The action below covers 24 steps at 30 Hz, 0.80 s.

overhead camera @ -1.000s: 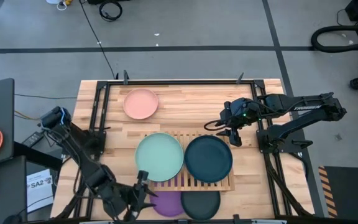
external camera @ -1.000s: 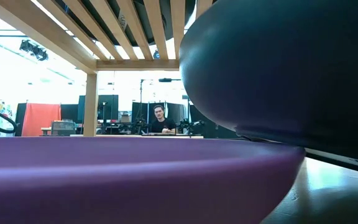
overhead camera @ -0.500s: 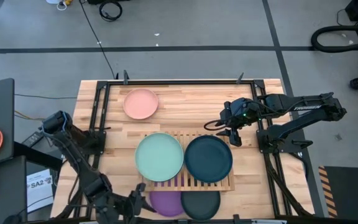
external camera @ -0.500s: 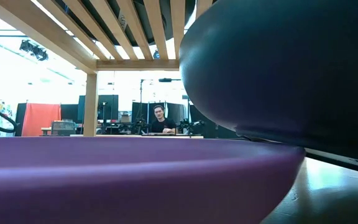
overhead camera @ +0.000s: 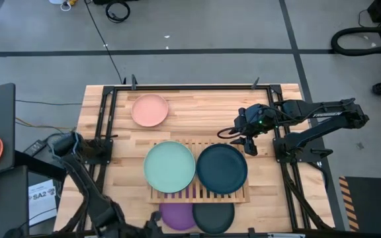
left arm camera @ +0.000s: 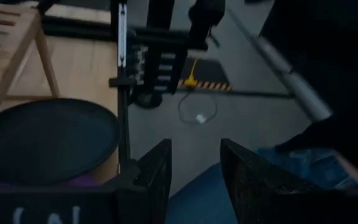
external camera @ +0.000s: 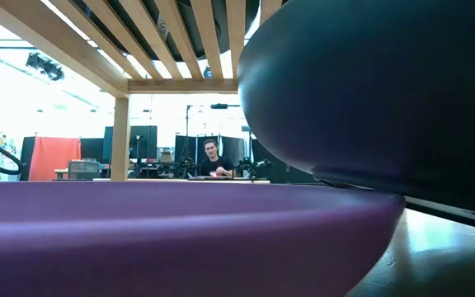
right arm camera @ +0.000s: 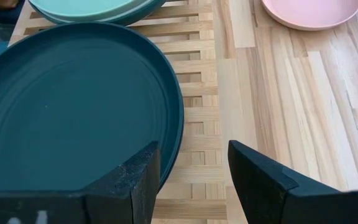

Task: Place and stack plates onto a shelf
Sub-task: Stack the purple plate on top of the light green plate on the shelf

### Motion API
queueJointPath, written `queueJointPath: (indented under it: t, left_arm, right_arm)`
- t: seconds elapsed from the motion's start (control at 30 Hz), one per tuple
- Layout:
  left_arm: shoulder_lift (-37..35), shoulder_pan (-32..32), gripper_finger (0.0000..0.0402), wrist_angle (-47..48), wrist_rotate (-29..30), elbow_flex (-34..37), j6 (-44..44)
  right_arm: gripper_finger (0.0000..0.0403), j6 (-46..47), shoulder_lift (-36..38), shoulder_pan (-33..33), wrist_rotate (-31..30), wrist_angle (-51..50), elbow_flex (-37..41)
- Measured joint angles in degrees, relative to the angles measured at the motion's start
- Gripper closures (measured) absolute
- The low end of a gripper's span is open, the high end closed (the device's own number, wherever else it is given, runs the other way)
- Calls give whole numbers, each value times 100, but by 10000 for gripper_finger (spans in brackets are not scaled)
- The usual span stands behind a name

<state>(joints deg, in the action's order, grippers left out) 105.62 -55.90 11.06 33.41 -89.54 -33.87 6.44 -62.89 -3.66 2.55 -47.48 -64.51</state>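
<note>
Since a second ago the left arm has pulled back toward the near-left edge of the counter (overhead camera: 256, 99), and its left hand (left arm camera: 194, 171), seen only in its wrist view, now hangs past the near edge with fingers apart and nothing between them. The right hand (overhead camera: 249, 144) has not moved; it hovers just beyond the far-right corner of the shelf (overhead camera: 200, 196), fingers spread and empty. On the shelf lie the mint green plate (overhead camera: 169, 166) on the left and the dark teal plate (overhead camera: 222, 168) on the right. Under its near side sit the purple plate (overhead camera: 177, 215) and the black plate (overhead camera: 213, 215). The salmon pink plate (overhead camera: 150, 110) rests far-left on the counter.
</note>
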Motion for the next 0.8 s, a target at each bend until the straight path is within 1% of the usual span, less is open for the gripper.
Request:
queueJointPath:
  t: [0.13,0.2,0.27,0.53,0.6,0.8]
  left_arm:
    - [568,-29,260,1520,-8,-1058,-211]
    - [797,-28,260,2198,-14,-1418,-290]
    - [961,-21,260,2616,-45,-1629,-298]
    - [1094,-20,260,3542,-293,-1673,-283]
    - [1110,-20,260,3748,-362,-1673,-124]
    - [1408,-24,260,3857,-546,-1673,310]
  right_arm:
    - [208,-9,0,1,2,0,0]
    - [208,-17,0,0,0,0,0]
    - [208,-17,0,0,2,0,2]
    - [208,0,0,2,2,33,2]
    - [208,0,0,0,2,63,1]
    - [208,0,0,2,1,236,2]
